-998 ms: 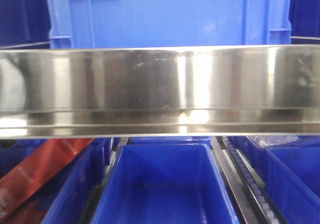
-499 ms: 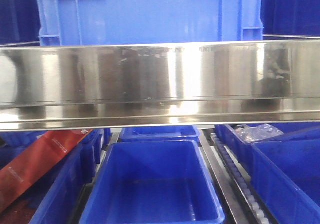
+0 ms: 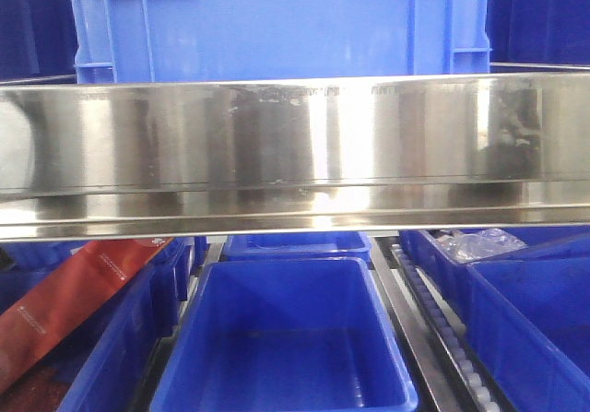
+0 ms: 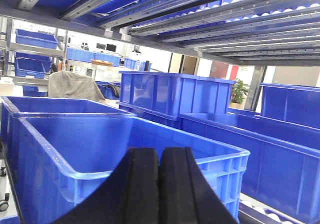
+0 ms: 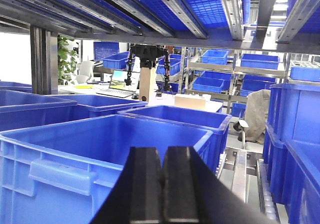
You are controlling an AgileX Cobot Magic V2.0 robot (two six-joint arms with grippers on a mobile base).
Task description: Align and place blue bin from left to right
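The blue bin (image 3: 277, 25), a large light-blue crate with raised ribs near both corners, stands on the upper shelf behind a steel rail in the front view. Its lower part is hidden by the rail. Neither gripper shows in that view. In the left wrist view my left gripper (image 4: 160, 184) is shut with nothing between its pads, in front of the blue bin (image 4: 75, 149). My right gripper (image 5: 163, 184) is also shut and empty, with the blue bin (image 5: 90, 154) just beyond it. The blue bin itself shows in both wrist views.
A shiny steel rail (image 3: 295, 154) spans the front view. Below it lie an open blue tub (image 3: 286, 338), a red packet (image 3: 74, 292) at the left, a roller track (image 3: 442, 338) and a clear plastic bag (image 3: 479, 243). Roller tracks (image 4: 225, 13) run overhead.
In the front view the blue bin and the tubs below sit further left than a second ago. Over the last half second they barely moved.
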